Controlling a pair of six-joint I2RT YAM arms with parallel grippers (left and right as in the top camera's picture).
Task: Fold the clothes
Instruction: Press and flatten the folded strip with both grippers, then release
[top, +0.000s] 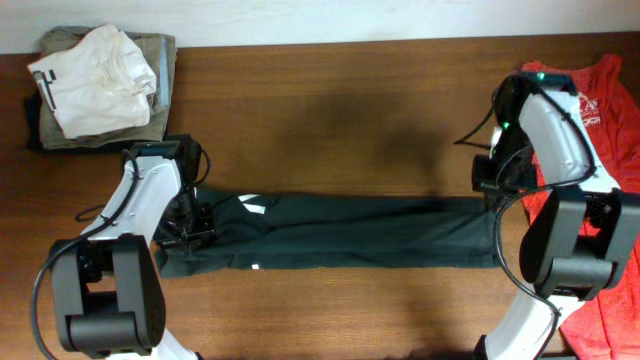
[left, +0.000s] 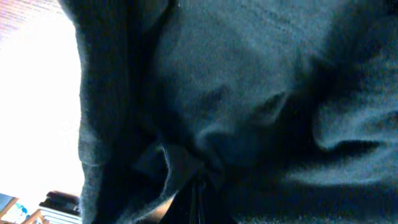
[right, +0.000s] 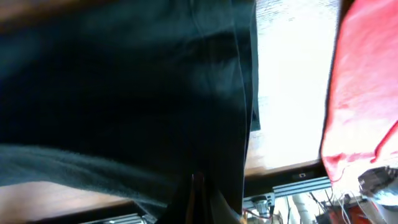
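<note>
The black top (top: 340, 232) lies stretched in a long band across the table's middle, a few white letter marks showing near its left end. My left gripper (top: 193, 222) is shut on the top's left end; the fabric fills the left wrist view (left: 249, 93) and bunches at the jaws (left: 199, 186). My right gripper (top: 493, 195) is shut on the top's right end; in the right wrist view the dark cloth (right: 124, 93) hangs taut from the closed fingers (right: 198, 193).
A stack of folded white and khaki garments (top: 95, 85) sits at the back left corner. A red garment (top: 600, 150) lies along the right edge, also in the right wrist view (right: 364, 93). Brown table (top: 330, 110) behind the top.
</note>
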